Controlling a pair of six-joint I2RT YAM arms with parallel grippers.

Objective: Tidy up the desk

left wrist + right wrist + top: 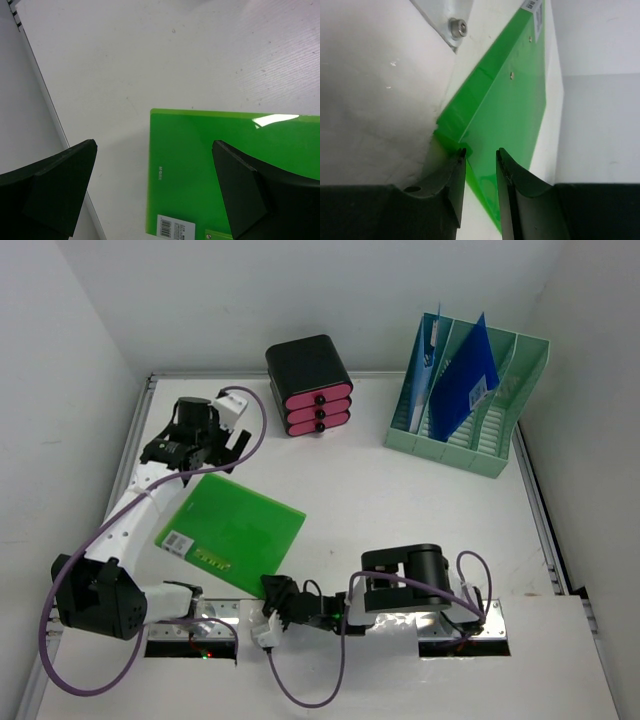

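Looking down on the white bench (400,510): flat, smooth, matte, filling the middle of the top view, with thin metal rails (135,455) along the 9 and 3 o'clock edges.

Over at 8 o'clock, lying flat, a bright green folder (235,525). Glossy plastic, square-cornered, with a barcode sticker (177,540) by its 8 o'clock corner.

Down at the folder's 5 o'clock corner, the right gripper (480,155), jaws narrow and straddling the thin edge, green sheet between them. Touching on one side, a sliver of gap on the other; cannot tell whether properly clamped.

Up at the folder's 11 o'clock corner, the left gripper (155,190), spread wide, holding nothing, hovering over that corner and bare bench.

Judging the folder: light, thin, likely springy rather than rigid, and slick on that shiny face. Apt to droop or swing if lifted by one corner, and apt to slip from a shallow pinch. Best taken deep on an edge, along the raised band showing in the right wrist view, or steadied at a second corner.

Elsewhere: at 12 o'clock, a black drawer box (310,385) with three pink fronts, rounded hard plastic. At 2 o'clock, a mint slotted file rack (450,453), with blue folders (465,380) standing tilted inside. Probably the green one's home too.
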